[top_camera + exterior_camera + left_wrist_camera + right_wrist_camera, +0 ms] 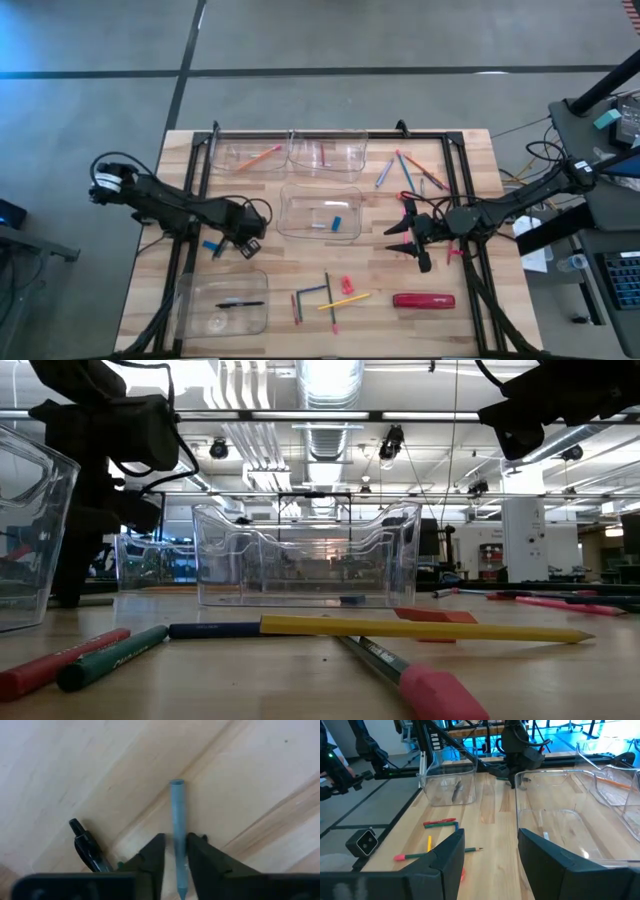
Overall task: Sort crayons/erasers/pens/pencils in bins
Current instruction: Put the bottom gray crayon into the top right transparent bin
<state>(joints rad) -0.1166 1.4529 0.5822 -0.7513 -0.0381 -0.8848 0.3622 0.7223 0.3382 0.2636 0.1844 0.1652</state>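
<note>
My left gripper (232, 244) is between the centre bin (320, 212) and the near-left bin (222, 303). It points down and is closing on a pale blue stick (177, 820), which also shows in the high view (210, 245). A black pen (87, 847) lies on the wood beside its fingers. My right gripper (408, 236) is open and empty above the table, right of the centre bin. The far-left bin (248, 155) holds an orange pencil. The far-middle bin (328, 152) stands beside it. The near-left bin holds a black pen. My left gripper has the pale blue stick between its two fingers near the stick's pointed end (179, 865). The fingers come from above and lie across it. The flat round end (176, 783) sticks out ahead of the fingers. Whether the stick is clear of the table I cannot tell.
Loose pencils and a pink eraser (347, 285) lie near the front middle (325, 298). A red oblong object (424, 300) lies at the front right. Several pens (405, 172) lie at the far right. A black frame (330, 133) runs around the work area.
</note>
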